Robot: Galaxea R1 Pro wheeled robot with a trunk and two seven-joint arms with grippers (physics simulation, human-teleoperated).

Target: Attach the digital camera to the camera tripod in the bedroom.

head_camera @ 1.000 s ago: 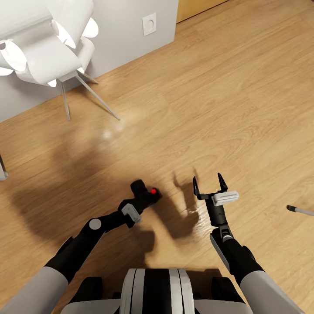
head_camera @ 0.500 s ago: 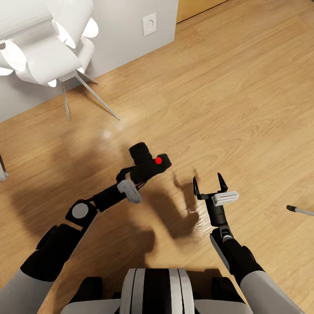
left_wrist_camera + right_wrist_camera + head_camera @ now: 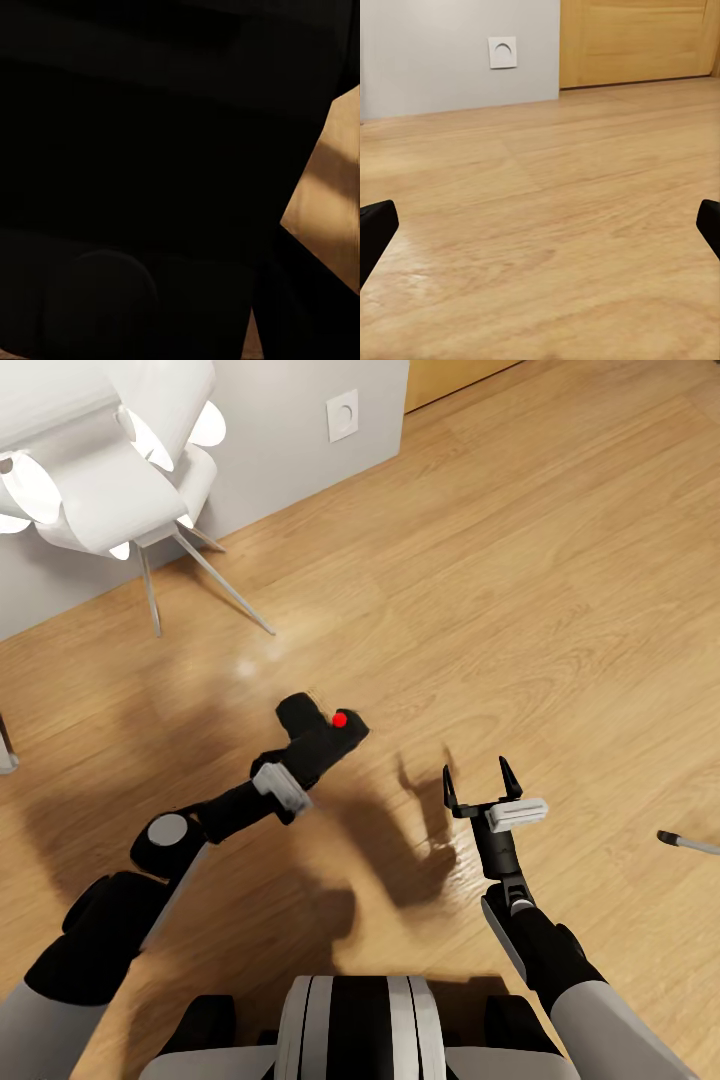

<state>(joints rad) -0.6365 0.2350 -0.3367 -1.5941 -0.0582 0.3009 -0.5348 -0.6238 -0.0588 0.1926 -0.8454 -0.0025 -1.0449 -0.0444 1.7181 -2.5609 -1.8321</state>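
2 arms reach out over the light wood floor (image 3: 520, 560) in the head view. The left gripper (image 3: 305, 755) holds the digital camera (image 3: 318, 732) up above the floor, a little ahead of the robot and to the left of the right gripper (image 3: 483, 788). The digital camera is small, black and boxy. It has a short round lens that points up and to the left in the picture, and 1 round red button on its top. The left gripper's fingers are closed around the camera's body, but the fingers are hard to see because they are black like the camera. In the left wrist view almost all is dark black, so close that no shape can be made out, with just a slice of wood floor (image 3: 330, 187) at one side. The right gripper is wide apart and holds nothing; its 2 black fingers point up like a fork in the head view, and the tips (image 3: 375, 229) just peek in at the edges of the right wrist view. Far back stand a grey wall (image 3: 280, 440) with a white socket (image 3: 342, 415) and a white lamp (image 3: 100, 470) on thin metal legs, cut off by the picture edge. At the right edge a thin silver rod with a black tip (image 3: 685, 843) pokes in; I cannot tell what it belongs to.
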